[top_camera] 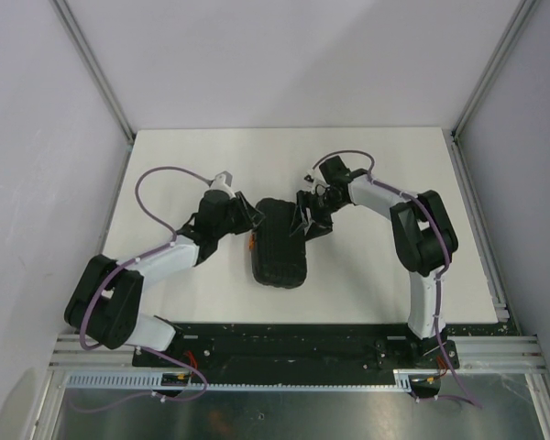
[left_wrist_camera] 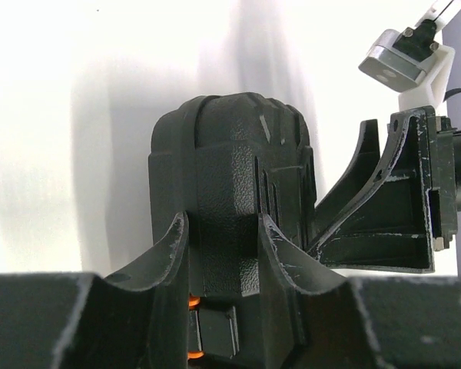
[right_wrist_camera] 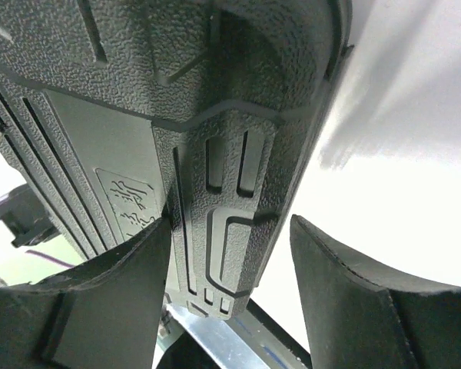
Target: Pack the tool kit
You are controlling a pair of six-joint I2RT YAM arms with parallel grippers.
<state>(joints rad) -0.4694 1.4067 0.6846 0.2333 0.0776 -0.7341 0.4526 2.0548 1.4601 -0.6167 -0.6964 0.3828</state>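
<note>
Left hand: partly closed, gripping the left long edge of the tool kit. Both fingers press on the raised moulding there, and the orange latch shows low down between them. Right hand: open, straddling the ribbed moulding on the opposite long edge. Its left finger lies against the plastic. Its right finger stands off, with a strip of white showing between it and the case rim, so this hand has hold of nothing. The case itself is shut, lid down on base, and no loose tools are in sight. It lies at the middle of the white surface, between the two hands, its long axis running roughly from the near edge to the far edge and slightly skewed. Whether its underside sits fully on the surface cannot be told from these views. Both arms reach inward from their bases at the near edge.
</note>
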